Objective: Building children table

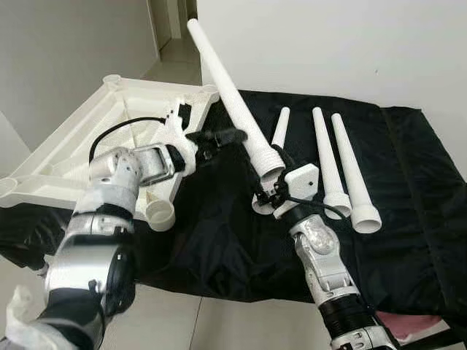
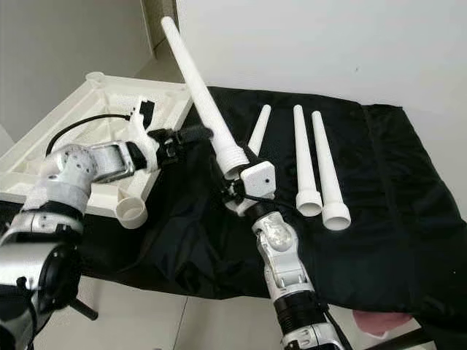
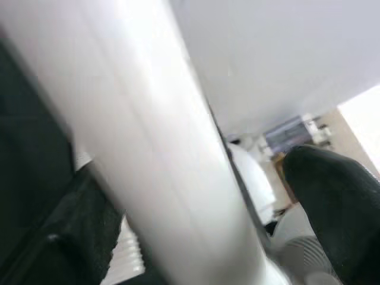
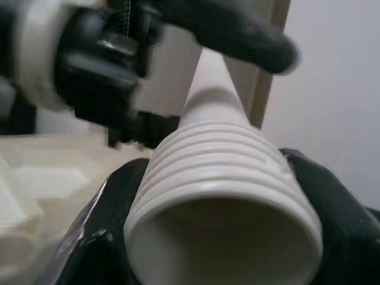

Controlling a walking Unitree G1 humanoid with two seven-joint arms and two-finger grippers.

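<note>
The right end effector (image 1: 268,184) is clenched around the ribbed wide end of a long white tapered plastic table leg (image 1: 228,91), raised steeply over the black cloth (image 1: 219,219). The left end effector (image 1: 222,136) grips its shaft midway. Beside it lies the upturned white plastic tabletop (image 1: 87,146); three more white legs (image 1: 343,168) rest on the cloth.

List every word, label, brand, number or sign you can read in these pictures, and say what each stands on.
None: no readable text on the table top, the held leg, the three loose legs, the black cloth, the walls, or either pincer, left or right.
</note>
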